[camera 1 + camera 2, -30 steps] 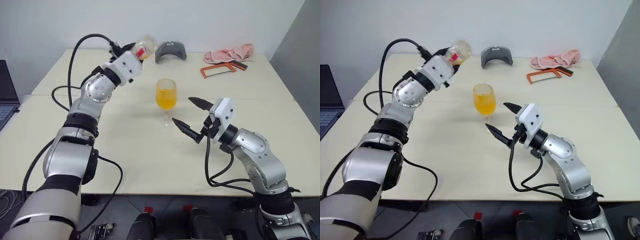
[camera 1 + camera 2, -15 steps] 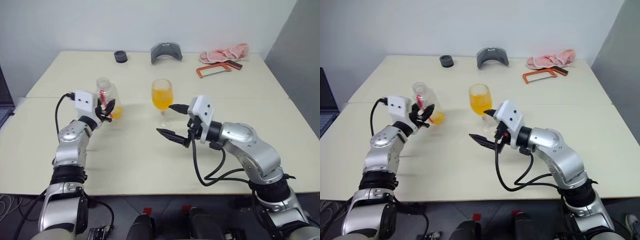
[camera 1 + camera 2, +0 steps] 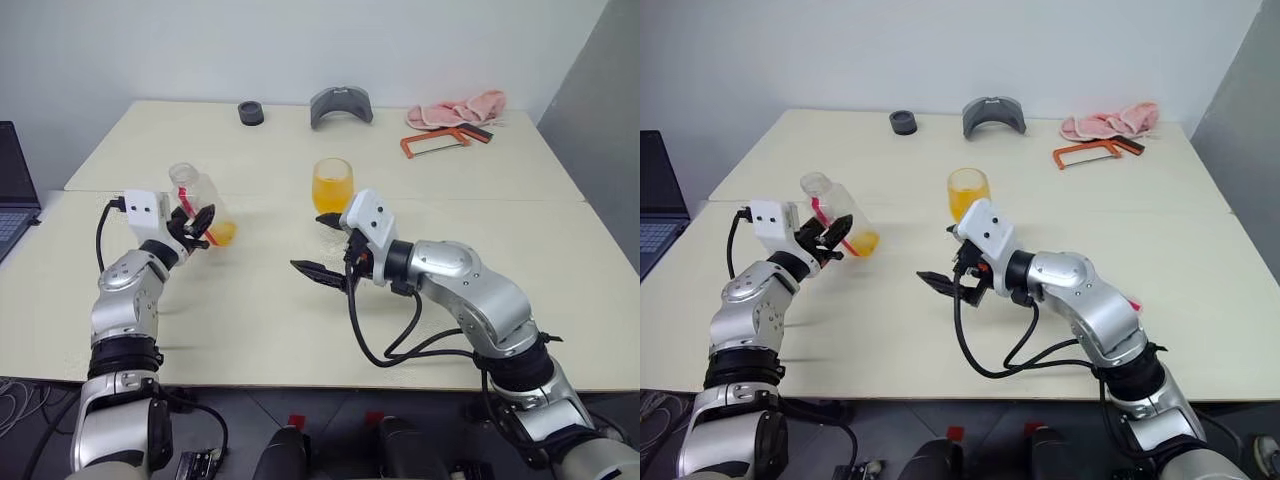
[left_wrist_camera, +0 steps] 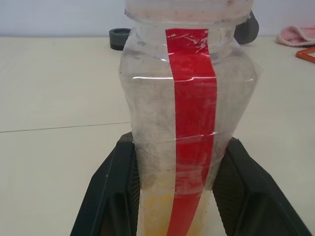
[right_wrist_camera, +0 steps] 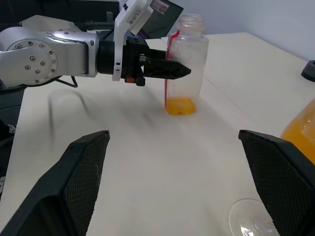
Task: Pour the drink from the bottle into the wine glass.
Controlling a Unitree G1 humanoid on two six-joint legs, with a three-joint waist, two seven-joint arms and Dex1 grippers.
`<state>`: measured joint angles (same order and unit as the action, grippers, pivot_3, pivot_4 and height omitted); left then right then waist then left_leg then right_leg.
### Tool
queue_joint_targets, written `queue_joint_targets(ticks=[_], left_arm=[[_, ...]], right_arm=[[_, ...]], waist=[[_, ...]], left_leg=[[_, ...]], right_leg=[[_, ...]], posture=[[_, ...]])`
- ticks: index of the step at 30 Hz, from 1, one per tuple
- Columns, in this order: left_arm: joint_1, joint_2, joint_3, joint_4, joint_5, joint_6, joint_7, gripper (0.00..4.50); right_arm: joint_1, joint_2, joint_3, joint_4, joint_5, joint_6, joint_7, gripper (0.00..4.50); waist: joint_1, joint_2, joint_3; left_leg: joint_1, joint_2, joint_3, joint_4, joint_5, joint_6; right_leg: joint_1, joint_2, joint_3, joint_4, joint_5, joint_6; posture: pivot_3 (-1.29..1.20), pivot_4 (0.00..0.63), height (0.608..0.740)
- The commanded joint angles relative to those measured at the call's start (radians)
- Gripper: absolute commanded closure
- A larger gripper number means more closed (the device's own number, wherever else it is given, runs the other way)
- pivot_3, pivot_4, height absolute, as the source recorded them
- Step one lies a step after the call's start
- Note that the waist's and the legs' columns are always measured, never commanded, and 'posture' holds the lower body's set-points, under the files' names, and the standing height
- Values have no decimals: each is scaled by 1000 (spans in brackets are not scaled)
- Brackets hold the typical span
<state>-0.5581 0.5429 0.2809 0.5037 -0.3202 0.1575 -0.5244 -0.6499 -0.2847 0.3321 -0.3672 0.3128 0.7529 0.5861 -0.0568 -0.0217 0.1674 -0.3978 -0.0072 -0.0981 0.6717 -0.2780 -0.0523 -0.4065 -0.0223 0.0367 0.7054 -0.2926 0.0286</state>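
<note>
The bottle [image 3: 198, 203] is clear with a red stripe and an open mouth, and a little orange drink [image 3: 223, 234] lies at its bottom. It stands nearly upright at the table's left side, with my left gripper [image 3: 203, 224] shut on its lower body. In the left wrist view the black fingers [image 4: 106, 191] flank the bottle [image 4: 187, 123]. The wine glass [image 3: 332, 184] at mid-table holds orange drink. My right gripper [image 3: 312, 243] hangs open and empty just in front of the glass, pointing left toward the bottle [image 5: 184, 64].
At the table's far edge lie a small black round object [image 3: 251, 112], a grey curved piece [image 3: 340, 103], a pink cloth [image 3: 455, 107] and an orange-framed saw [image 3: 440, 141]. A laptop [image 3: 14, 190] sits off the left side.
My left arm has come down and to the left from its raised, tipped position, bringing the bottle upright near the table. The right gripper, still open, has moved left in front of the glass.
</note>
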Motion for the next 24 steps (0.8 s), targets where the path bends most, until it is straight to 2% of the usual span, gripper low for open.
queue_joint_targets(ticks=[1, 5, 14, 20, 24], left_arm=[[-18, 19, -8, 5, 21, -8, -13, 2839], [-13, 19, -2, 38, 38, -40, -12, 2839], [8, 18, -4, 22, 50, -80, -25, 14], [36, 17, -10, -2, 88, -132, -6, 14], [70, 11, -6, -35, 93, -154, 5, 14]], right_arm=[[-28, 10, -20, -8, -1, -2, -6, 0], [-32, 20, -21, 2, -2, -3, -7, 0], [-29, 32, -30, 15, 5, -7, -1, 0], [0, 20, -32, 43, -9, -53, 13, 0], [69, 2, -21, 53, -30, -185, 51, 0]], waist=[[0, 0, 0], [0, 0, 0], [0, 0, 0], [0, 0, 0], [0, 0, 0]], left_leg=[[0, 0, 0, 0, 0, 0], [0, 0, 0, 0, 0, 0], [0, 0, 0, 0, 0, 0], [0, 0, 0, -1, 0, 0], [0, 0, 0, -1, 0, 1]], right_leg=[[0, 0, 0, 0, 0, 0], [0, 0, 0, 0, 0, 0], [0, 0, 0, 0, 0, 0], [0, 0, 0, 0, 0, 0], [0, 0, 0, -1, 0, 0]], posture=[[0, 150, 740], [0, 150, 740], [0, 150, 740], [0, 150, 740], [0, 150, 740]])
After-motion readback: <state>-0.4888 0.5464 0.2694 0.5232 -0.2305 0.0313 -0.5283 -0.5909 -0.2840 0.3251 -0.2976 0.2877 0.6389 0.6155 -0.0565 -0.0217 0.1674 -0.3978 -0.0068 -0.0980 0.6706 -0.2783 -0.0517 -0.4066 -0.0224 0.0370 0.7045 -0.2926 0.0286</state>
